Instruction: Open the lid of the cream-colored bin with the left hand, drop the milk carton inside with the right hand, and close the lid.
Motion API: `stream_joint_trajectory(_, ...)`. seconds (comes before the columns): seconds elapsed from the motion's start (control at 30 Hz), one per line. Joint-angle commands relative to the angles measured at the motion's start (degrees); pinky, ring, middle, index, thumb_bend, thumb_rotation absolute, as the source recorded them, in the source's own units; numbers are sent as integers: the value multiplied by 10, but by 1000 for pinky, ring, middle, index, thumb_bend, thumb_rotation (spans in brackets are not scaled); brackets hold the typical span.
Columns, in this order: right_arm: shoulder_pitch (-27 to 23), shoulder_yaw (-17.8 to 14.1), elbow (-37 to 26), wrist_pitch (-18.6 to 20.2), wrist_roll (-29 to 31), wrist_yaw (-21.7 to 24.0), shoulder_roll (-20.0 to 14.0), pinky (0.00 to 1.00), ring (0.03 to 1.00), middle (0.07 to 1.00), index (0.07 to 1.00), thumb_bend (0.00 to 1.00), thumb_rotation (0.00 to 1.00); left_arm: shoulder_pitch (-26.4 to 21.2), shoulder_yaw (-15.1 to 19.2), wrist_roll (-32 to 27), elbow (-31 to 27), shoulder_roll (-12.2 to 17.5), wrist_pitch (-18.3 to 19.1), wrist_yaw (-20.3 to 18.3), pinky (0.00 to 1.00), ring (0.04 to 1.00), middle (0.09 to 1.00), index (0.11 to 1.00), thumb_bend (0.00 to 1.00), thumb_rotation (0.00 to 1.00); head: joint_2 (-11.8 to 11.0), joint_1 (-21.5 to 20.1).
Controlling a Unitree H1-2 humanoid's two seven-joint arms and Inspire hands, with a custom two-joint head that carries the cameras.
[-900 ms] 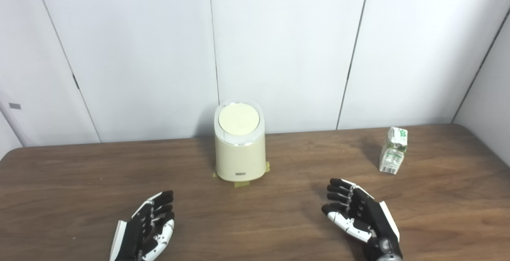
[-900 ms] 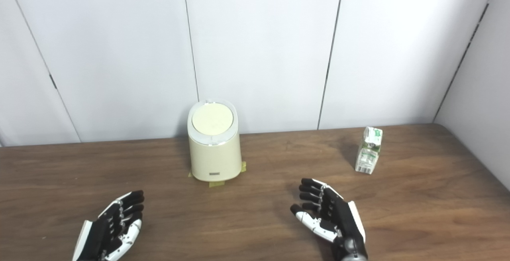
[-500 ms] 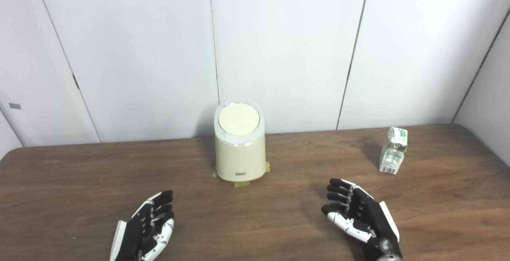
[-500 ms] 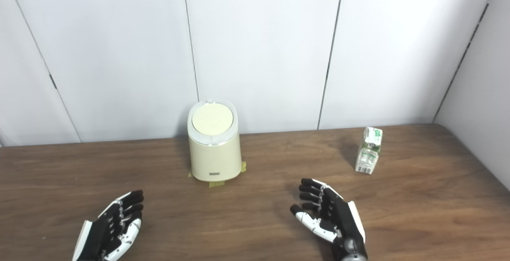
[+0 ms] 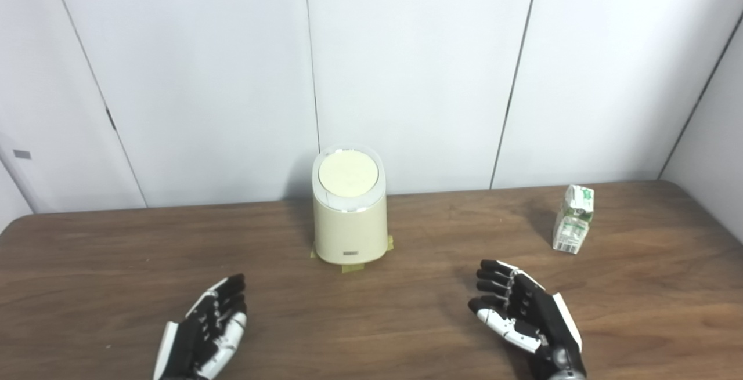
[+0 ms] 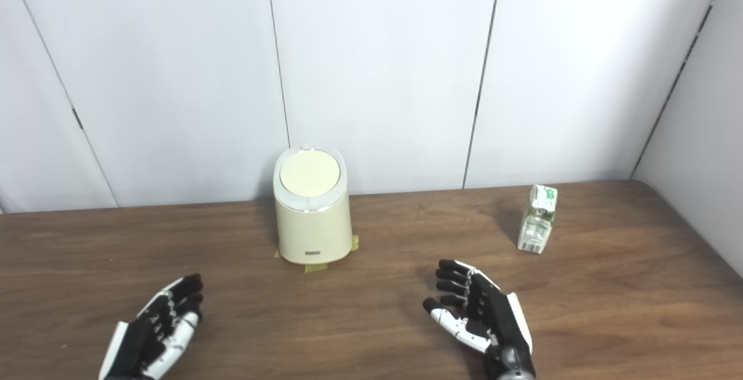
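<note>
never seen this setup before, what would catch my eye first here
The cream-colored bin, lid shut, stands mid-table against the white wall. A small green-and-white milk carton stands upright far right. Near the bottom edge, the black-and-white left hand and right hand wait open and empty.

The left black-and-white jointed robot hand (image 5: pixel 200 333) has black segmented fingers with glossy black tips, a white thumb and a white plate along its outer edge. The right black-and-white jointed robot hand (image 5: pixel 525 316) is built alike: black fingers dotted with small silvery screws, a white thumb, a white side panel, and a rounded black wrist piece at the near edge.
</note>
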Motion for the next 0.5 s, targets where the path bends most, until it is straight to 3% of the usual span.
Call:
stream_joint_trajectory(0.0,-13,2,0,3,2,6,-2,665,718,725,709,289,52,-44,1,-9,-30,1,8,-5,802,857,873,859,315,505,1,-1)
stream_joint_trajectory(0.1,-12,2,-2,5,0,6,-3,666,719,724,707,289,49,-87,-7,44,-42,9,37,6,841,907,917,903,448,577,1,2)
stream_joint_trajectory(0.2,-12,2,2,0,-1,6,-4,662,714,719,699,293,57,-140,-23,117,-54,11,98,21,973,989,990,986,635,626,1,2)
stream_joint_trajectory(0.3,-12,2,4,0,1,5,-2,658,713,717,696,295,51,-207,-28,142,-41,6,141,25,998,999,999,999,794,517,0,2)
stream_joint_trajectory(0.47,-14,3,3,0,0,4,-1,660,714,718,696,291,40,-288,-38,183,-10,-9,182,18,1000,1000,1000,1000,862,424,2,3)
